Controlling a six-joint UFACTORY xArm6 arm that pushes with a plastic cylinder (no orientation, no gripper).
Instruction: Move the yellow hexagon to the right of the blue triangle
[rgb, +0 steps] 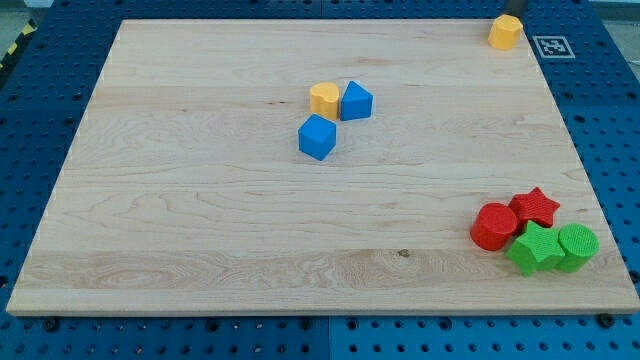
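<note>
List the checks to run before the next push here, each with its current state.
1. Tip found: ok. My tip is at the view's top right, right behind the corner yellow block.
2. That block is the hexagon: ok. A second yellow block touches the blue triangle's left side.
3. Triangle found: ok, mid-board.
4. Spot right of the triangle free: ok.
5. Path from corner to that spot: ok. The blue cube lies below-left of it.
6. Task done: not ok.
</note>
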